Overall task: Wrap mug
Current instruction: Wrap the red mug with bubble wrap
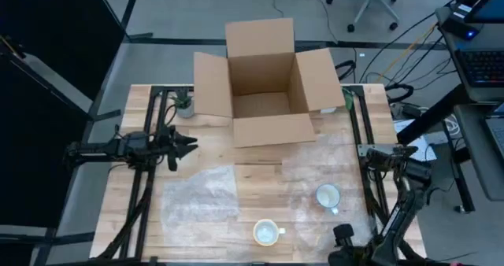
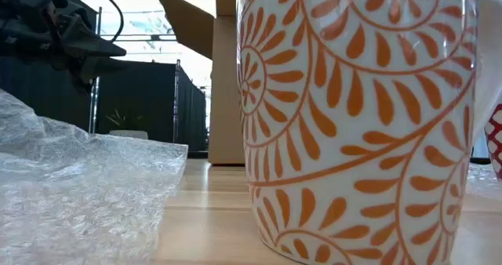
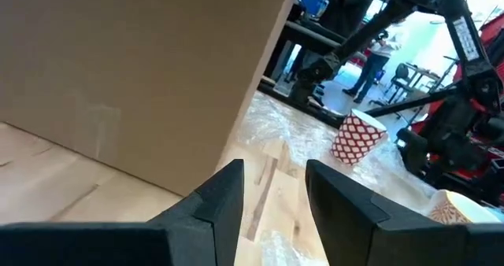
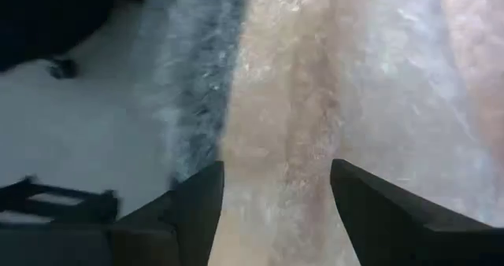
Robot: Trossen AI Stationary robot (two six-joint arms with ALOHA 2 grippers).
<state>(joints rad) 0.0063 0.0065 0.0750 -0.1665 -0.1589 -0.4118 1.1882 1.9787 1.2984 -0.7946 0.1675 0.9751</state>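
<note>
Two mugs stand upright on the table near its front edge. The orange-patterned one (image 1: 266, 232) fills the low view (image 2: 353, 124); the red-and-white one (image 1: 327, 196) is to its right (image 3: 358, 138). One bubble wrap sheet (image 1: 201, 195) lies flat on the left (image 2: 70, 186). A second sheet (image 1: 327, 168) is spread under the red-and-white mug (image 4: 315, 85). My left gripper (image 1: 191, 146) hovers open at the table's left, pointing right (image 3: 272, 191). My right gripper (image 1: 372, 153) hovers open over the right sheet's edge (image 4: 276, 195). Neither touches anything.
An open cardboard box (image 1: 264, 81) stands at the table's far middle, flaps spread; its wall (image 3: 134, 69) is close by my left gripper. A small potted plant (image 1: 184, 105) sits at the far left corner. Bare wood (image 1: 260, 179) lies between the two sheets.
</note>
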